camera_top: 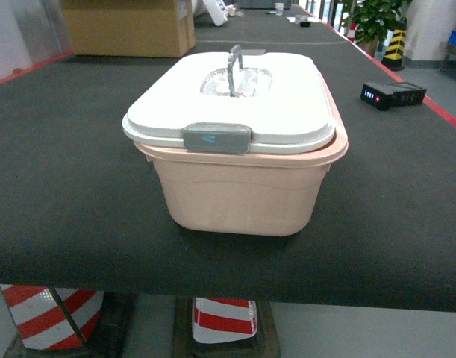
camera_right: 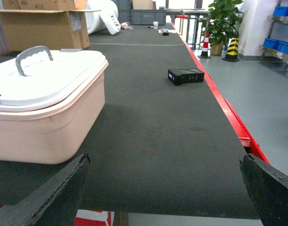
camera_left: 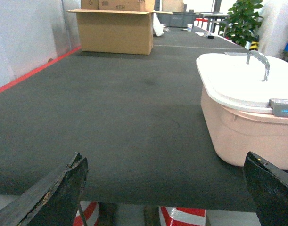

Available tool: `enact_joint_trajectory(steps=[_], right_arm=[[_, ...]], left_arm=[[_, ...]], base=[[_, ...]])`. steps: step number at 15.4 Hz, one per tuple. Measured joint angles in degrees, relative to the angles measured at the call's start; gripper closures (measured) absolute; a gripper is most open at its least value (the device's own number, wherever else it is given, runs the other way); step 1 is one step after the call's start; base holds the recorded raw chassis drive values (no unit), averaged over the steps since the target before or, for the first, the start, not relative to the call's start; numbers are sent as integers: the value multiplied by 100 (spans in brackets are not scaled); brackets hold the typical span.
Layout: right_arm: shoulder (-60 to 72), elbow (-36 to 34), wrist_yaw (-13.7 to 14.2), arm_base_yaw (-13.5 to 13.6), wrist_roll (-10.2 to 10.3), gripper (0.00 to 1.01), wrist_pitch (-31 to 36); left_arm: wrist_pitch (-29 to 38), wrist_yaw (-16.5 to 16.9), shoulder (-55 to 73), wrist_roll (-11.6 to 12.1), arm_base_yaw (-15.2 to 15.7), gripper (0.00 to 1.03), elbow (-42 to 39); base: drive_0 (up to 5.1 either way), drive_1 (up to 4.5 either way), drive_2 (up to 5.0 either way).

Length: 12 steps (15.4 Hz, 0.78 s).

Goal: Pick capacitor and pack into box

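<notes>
Box point(camera_top: 239, 190), one only, pale pink, sat near the front edge of the dark bench point(camera_top: 63, 194), its white lid point(camera_top: 287, 104) shut, contents hidden. One black device point(camera_top: 392, 95) lay well apart to its right; one cardboard carton point(camera_top: 130, 26) stood far behind. Left end effector point(camera_left: 167, 188) and right end effector point(camera_right: 167, 188) both hung released, holding nothing.

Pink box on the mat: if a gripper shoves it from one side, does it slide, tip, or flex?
The box probably slides rather than tips: it looks broad and low. The dark mat looks textured, so it may drag. The thin plastic walls might flex slightly; its weight can't be judged with the lid shut.
</notes>
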Motion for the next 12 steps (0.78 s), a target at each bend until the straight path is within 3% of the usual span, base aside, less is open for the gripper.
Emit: enact_joint_trajectory(steps=[12], right_arm=[[0,0,0,0,0,3,0]], left_arm=[[0,0,0,0,0,5,0]], base=[[0,0,0]])
